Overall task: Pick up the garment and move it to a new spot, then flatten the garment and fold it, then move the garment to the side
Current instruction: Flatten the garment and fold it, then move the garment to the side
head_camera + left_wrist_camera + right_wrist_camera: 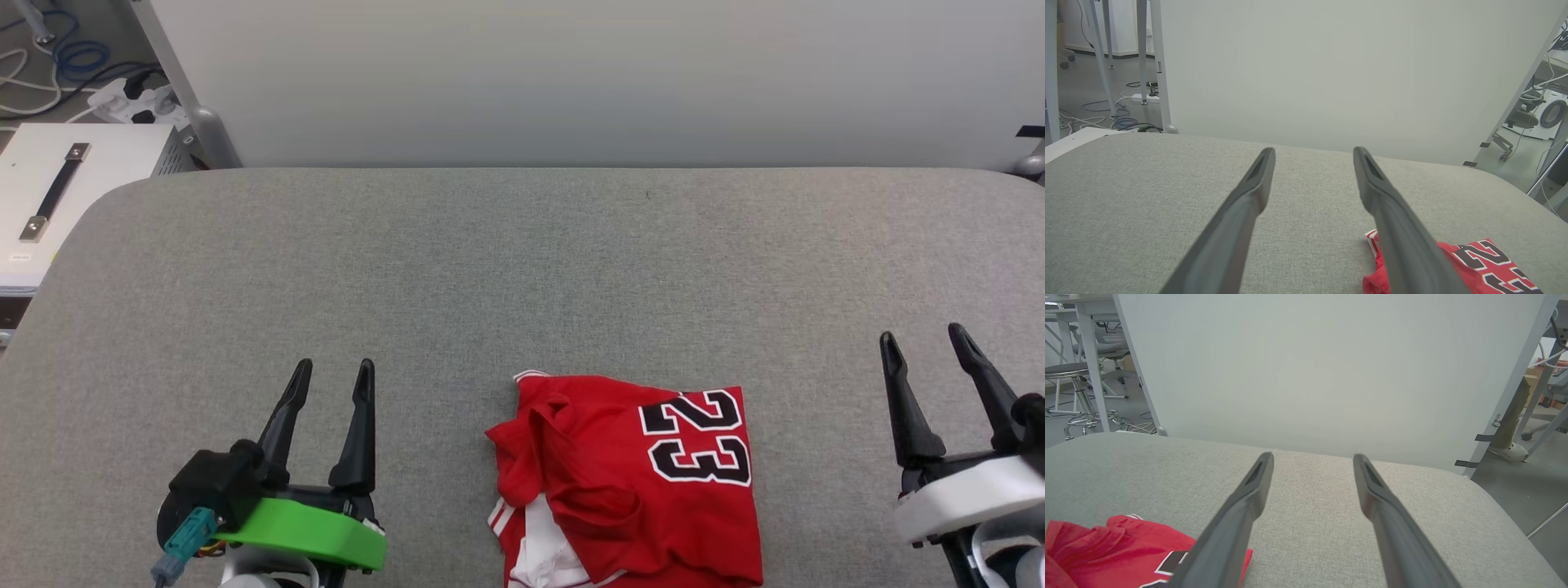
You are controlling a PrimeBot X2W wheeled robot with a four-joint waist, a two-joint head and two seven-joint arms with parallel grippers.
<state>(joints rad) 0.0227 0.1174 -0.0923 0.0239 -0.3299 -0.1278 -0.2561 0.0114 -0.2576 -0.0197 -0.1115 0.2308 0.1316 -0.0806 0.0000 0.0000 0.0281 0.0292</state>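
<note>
The red T-shirt (629, 482) lay roughly folded at the near edge of the grey fabric-covered table (522, 261), its black "23" facing up. It sat between the two grippers and touched neither. The left gripper (336, 365) had its fingers spread with nothing between them. The right gripper (922, 333) was likewise released and empty.

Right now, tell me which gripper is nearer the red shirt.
Left, narrowly. The left gripper hangs open just off the crumpled left edge of the garment; the right gripper, also open, stands slightly farther off its right edge. Neither touches it.
</note>
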